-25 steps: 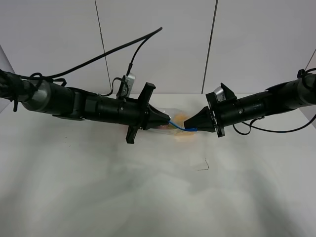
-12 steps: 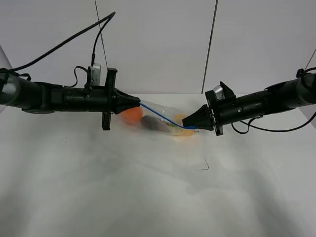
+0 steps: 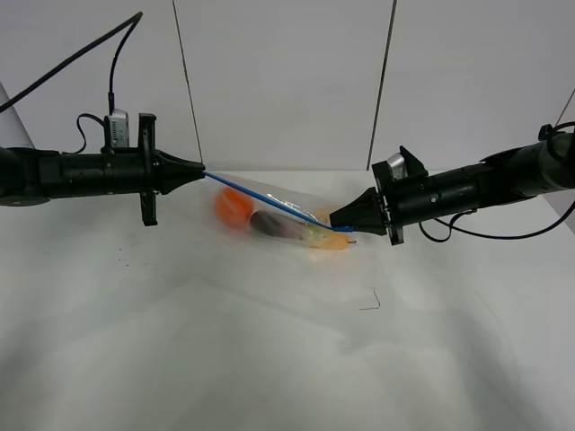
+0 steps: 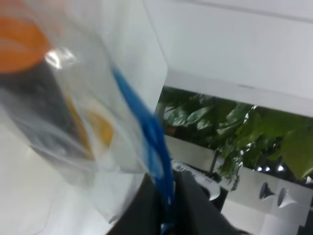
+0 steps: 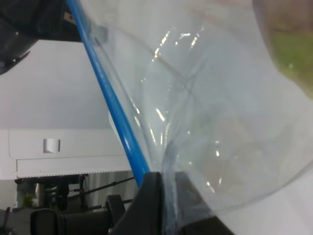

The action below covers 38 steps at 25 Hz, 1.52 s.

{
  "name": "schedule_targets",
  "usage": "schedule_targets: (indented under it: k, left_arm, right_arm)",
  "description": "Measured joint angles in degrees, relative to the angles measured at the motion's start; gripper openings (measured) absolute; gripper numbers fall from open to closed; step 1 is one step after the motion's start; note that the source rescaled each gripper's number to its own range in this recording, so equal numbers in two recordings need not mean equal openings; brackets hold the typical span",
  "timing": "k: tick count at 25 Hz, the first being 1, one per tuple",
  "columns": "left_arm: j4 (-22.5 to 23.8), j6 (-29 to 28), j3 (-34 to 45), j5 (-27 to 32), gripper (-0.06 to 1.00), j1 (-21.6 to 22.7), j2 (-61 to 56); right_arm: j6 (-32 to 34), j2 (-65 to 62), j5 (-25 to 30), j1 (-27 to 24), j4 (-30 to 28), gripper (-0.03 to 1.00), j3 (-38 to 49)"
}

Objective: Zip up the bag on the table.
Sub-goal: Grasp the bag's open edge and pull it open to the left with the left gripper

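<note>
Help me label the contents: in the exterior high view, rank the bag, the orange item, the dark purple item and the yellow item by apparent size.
1. The bag, clearly largest.
2-3. The orange item and the dark purple item: too alike to rank. The purple looks longer, the orange rounder.
4. The yellow item looks smallest, though its outline is blurred.

One bag [image 3: 286, 208] lies mid-frame on one table [image 3: 269, 359]. It has one blue zip strip [image 3: 266, 197] and holds three pieces of produce: one orange piece [image 3: 232, 206], one dark purple piece [image 3: 274, 224] and one yellow piece [image 3: 329, 239]. Two grippers show: the left gripper [image 3: 199, 172] at upper left and the right gripper [image 3: 337, 221] at centre right.
</note>
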Motion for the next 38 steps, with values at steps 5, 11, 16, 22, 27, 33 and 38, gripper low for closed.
schedule_targets:
  k: [5,11,16,22,27,33,38]
  left_arm:
    - [0.13,0.0,0.0,0.1,0.0,2.82,0.0]
    - [-0.04,0.0,0.0,-0.38,0.0,3.83,0.0]
    - [-0.22,0.0,0.0,-0.69,0.0,3.89,0.0]
    - [-0.22,0.0,0.0,-1.89,0.0,3.89,0.0]
    - [-0.26,0.0,0.0,-3.24,0.0,3.89,0.0]
    - [-0.26,0.0,0.0,-4.39,0.0,3.89,0.0]
    - [-0.34,0.0,0.0,-4.65,0.03,3.89,0.0]
  right_arm:
    - [0.0,0.0,0.0,0.0,-0.05,0.0,0.0]
    - [0.0,0.0,0.0,0.0,-0.35,0.0,0.0]
    - [0.0,0.0,0.0,0.0,-0.65,0.0,0.0]
    - [0.0,0.0,-0.05,0.0,-0.65,0.0,0.0]
    - [0.0,0.0,-0.05,0.0,-0.65,0.0,0.0]
    - [0.0,0.0,-0.05,0.0,-0.65,0.0,0.0]
    - [0.0,0.0,-0.05,0.0,-0.7,0.0,0.0]
